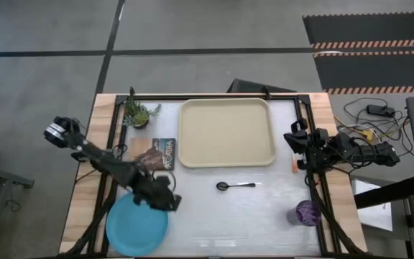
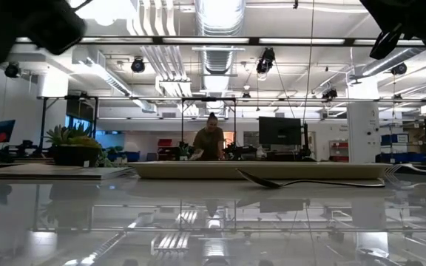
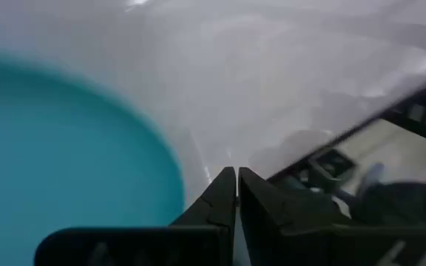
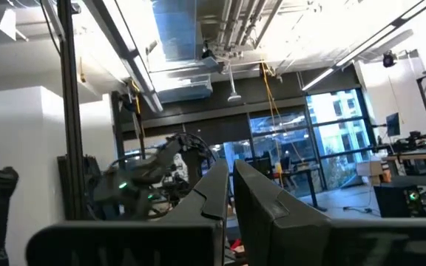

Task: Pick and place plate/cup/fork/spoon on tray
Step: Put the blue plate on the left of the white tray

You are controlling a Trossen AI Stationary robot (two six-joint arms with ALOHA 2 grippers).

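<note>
The light-blue plate (image 1: 136, 226) lies flat at the table's near left and also shows in the left wrist view (image 3: 58, 162). My left gripper (image 1: 169, 203) (image 3: 235, 176) is shut and empty, just off the plate's far-right rim, over bare table. The beige tray (image 1: 226, 132) lies at the far middle. The metal spoon (image 1: 234, 185) (image 2: 272, 181) lies on the table near the tray. The purple cup (image 1: 307, 213) stands at the near right. An orange-red fork handle (image 1: 292, 165) shows beside my right arm. My right gripper (image 1: 293, 137) (image 4: 229, 171) is shut and raised at the table's right.
A dark picture-covered book (image 1: 154, 153) lies left of the tray, and a small potted plant (image 1: 139, 113) stands at the far left. A black frame rail (image 1: 315, 180) runs along the table's right side. A person (image 2: 211, 140) stands in the room beyond the table.
</note>
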